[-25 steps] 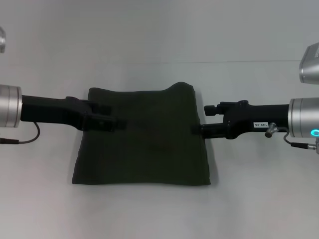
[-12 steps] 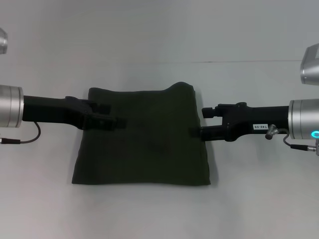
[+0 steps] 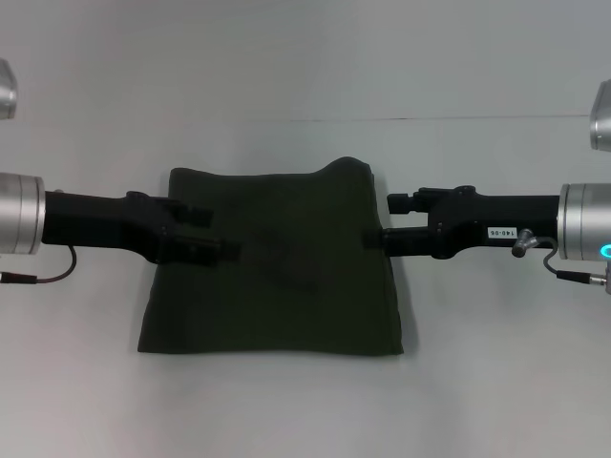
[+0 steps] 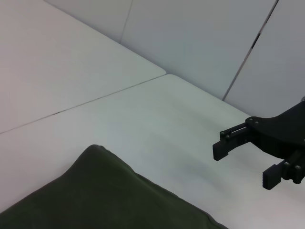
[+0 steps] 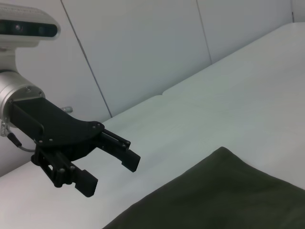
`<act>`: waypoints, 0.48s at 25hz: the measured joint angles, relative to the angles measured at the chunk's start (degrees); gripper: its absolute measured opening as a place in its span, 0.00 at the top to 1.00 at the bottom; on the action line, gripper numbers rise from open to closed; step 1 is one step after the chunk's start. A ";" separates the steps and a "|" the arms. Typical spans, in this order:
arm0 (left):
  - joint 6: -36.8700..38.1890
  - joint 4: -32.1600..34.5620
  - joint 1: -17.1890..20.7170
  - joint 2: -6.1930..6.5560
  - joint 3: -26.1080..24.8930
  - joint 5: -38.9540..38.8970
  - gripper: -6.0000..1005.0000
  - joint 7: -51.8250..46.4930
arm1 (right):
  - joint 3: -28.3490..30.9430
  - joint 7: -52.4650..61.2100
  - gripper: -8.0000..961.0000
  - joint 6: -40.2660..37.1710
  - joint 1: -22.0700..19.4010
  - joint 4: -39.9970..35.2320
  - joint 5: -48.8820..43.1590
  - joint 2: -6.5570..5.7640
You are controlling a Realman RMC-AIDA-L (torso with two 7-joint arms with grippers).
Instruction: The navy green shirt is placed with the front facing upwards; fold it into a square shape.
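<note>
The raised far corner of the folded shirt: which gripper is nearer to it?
Right. The right gripper hangs open at the shirt's right edge, just below the raised corner. The left gripper, also open, sits over the shirt's left side, farther away.

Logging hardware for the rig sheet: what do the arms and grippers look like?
Both arms end in silver cylindrical wrist housings with matte black grippers. The left gripper has a thin dark cable under its wrist. The right gripper carries a small white label, a lit cyan ring and a metal connector with cable.
</note>
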 joint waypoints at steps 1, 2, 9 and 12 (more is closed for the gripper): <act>0.00 0.00 0.03 0.00 0.00 -0.01 0.14 -0.07 | 0.03 0.00 0.11 0.00 0.00 0.00 0.01 0.01; -0.02 0.01 0.06 0.00 0.01 -0.01 0.14 -0.15 | 0.10 0.01 0.11 0.01 0.00 0.00 0.01 0.01; -0.06 0.01 0.16 0.00 -0.23 -0.03 0.14 -0.34 | -0.04 0.03 0.11 -0.22 0.00 0.00 0.02 0.02; -0.06 0.01 0.17 0.00 -0.32 -0.03 0.14 -0.43 | -0.08 0.04 0.11 -0.49 0.00 0.00 0.02 0.02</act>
